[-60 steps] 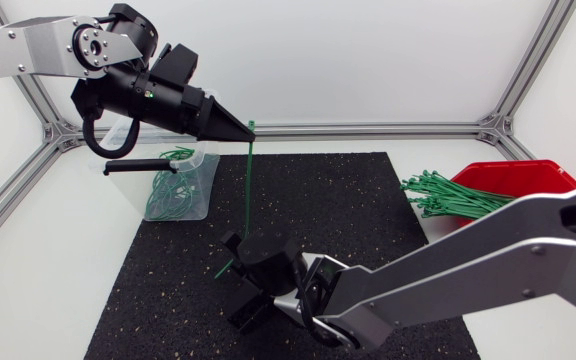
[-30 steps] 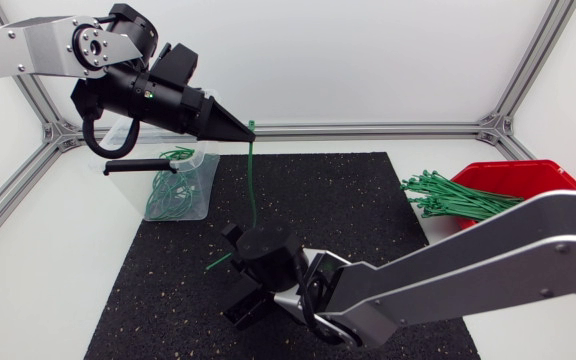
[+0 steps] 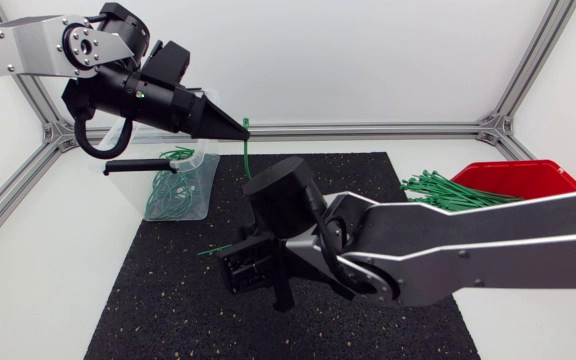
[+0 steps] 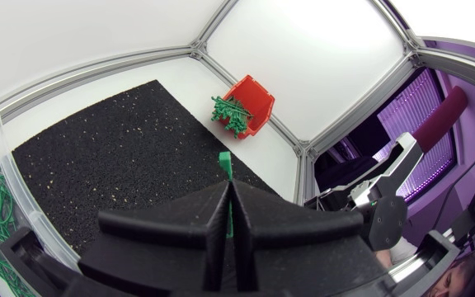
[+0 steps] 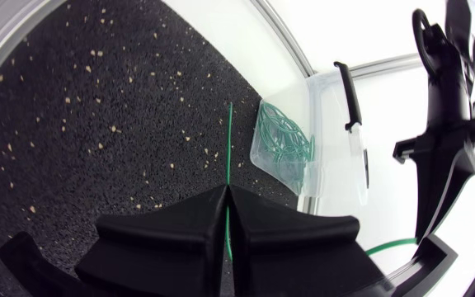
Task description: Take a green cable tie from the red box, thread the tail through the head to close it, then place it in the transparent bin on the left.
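Note:
A green cable tie [image 3: 247, 152] hangs from my left gripper [image 3: 240, 128], which is shut on its head end above the mat's back edge. In the left wrist view the tie's head [image 4: 225, 163] sticks out past the shut gripper [image 4: 228, 188]. My right gripper [image 3: 238, 255] is shut on the tie lower down, and the tail [image 3: 214, 250] pokes out to its left. Ahead of the shut right gripper [image 5: 226, 191] the tail [image 5: 229, 140] points toward the transparent bin [image 5: 328, 157]. The red box [image 3: 528, 178] stands at the right.
Several green ties [image 3: 448, 192] spill from the red box onto the table. The transparent bin [image 3: 200, 190] at the back left holds closed ties [image 3: 168, 195] and carries a black handle [image 3: 138, 166]. A black mat [image 3: 368, 190] covers the table's middle.
My right arm has risen and turned over the mat's middle, its gripper closing fully on the tie. The tail has swung out to the left. The left gripper has shifted slightly left.

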Robot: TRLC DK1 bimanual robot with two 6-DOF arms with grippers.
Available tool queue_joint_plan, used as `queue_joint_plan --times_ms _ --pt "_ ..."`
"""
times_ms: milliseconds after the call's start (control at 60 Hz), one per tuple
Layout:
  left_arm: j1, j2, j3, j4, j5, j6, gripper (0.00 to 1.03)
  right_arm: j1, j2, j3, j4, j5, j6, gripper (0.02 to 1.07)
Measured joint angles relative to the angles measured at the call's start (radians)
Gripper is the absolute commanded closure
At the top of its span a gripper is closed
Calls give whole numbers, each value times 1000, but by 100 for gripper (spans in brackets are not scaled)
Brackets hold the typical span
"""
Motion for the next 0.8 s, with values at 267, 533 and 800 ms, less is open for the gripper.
queue_joint_plan --times_ms 267,533,800 --pt "8 -59 -48 10 23 26 100 -116 -11 101 -248 -253 277 102" --pt "8 -112 -130 84 46 25 100 -208 -2 311 -576 -528 476 102" --pt "8 -114 -239 260 55 -81 100 -254 7 418 -782 -710 585 102"
